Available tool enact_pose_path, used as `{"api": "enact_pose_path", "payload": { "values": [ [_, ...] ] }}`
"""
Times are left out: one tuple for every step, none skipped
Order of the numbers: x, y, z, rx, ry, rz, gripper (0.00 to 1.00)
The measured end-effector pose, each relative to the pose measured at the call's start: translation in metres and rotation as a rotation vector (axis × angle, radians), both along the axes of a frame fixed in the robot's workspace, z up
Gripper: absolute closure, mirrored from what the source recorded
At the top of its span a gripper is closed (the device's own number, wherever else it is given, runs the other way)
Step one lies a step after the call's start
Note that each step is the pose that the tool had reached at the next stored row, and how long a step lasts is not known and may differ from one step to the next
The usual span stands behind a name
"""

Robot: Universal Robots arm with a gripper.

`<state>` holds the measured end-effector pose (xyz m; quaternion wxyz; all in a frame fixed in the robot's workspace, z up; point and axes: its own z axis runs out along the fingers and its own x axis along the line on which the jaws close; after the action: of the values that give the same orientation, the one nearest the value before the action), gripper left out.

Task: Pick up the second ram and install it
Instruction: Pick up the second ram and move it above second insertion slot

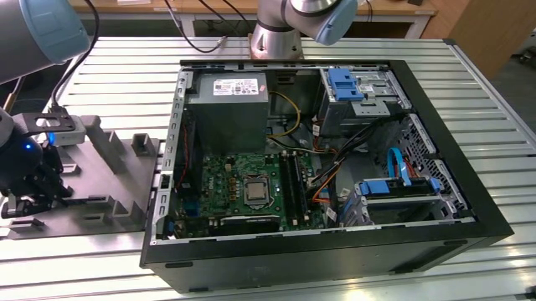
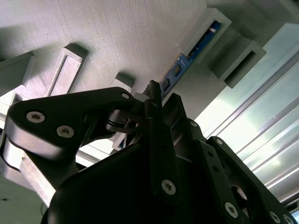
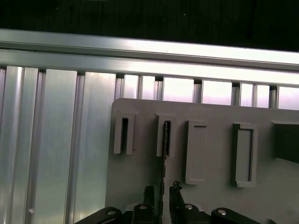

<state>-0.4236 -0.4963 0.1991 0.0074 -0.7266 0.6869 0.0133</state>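
At the exterior view's left, black two-fingered gripper low over flat grey slotted holder; jaws narrowly parted astride thin dark blue-green ram stick, standing on edge in its slot; probably light, stiff, fragile; best pinched mid-length on flat faces.

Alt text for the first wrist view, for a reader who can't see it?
The gripper sits at the second ram, a thin stick standing on edge in a slot of a grey holder plate. The plate lies on a ribbed metal table.
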Motion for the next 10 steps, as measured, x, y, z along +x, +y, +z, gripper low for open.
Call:
{"api": "enact_pose_path", "payload": {
  "values": [
    [0.0000, 0.0000, 0.0001, -0.0001, 0.0001, 0.000, 0.73],
    [0.0000, 0.0000, 0.0000, 0.0000, 0.0001, 0.000, 0.74],
    [0.0000, 0.0000, 0.0000, 0.0000, 0.0001, 0.000, 0.74],
    [0.0000, 0.0000, 0.0000, 0.0000, 0.0001, 0.000, 0.81],
    [0.0000, 0.0001, 0.0000, 0.0000, 0.0001, 0.000, 0.81],
    [0.0000, 0.0001, 0.0000, -0.0001, 0.0001, 0.000, 0.81],
    [0.0000, 0.0001, 0.0000, 0.0000, 0.0001, 0.000, 0.81],
    [0.0000, 0.0001, 0.0000, -0.0001, 0.0001, 0.000, 0.81],
    [0.0000, 0.0001, 0.0000, -0.0001, 0.0000, 0.000, 0.81],
    [0.0000, 0.0001, 0.0001, -0.0001, 0.0001, 0.000, 0.81]
  ]
}}
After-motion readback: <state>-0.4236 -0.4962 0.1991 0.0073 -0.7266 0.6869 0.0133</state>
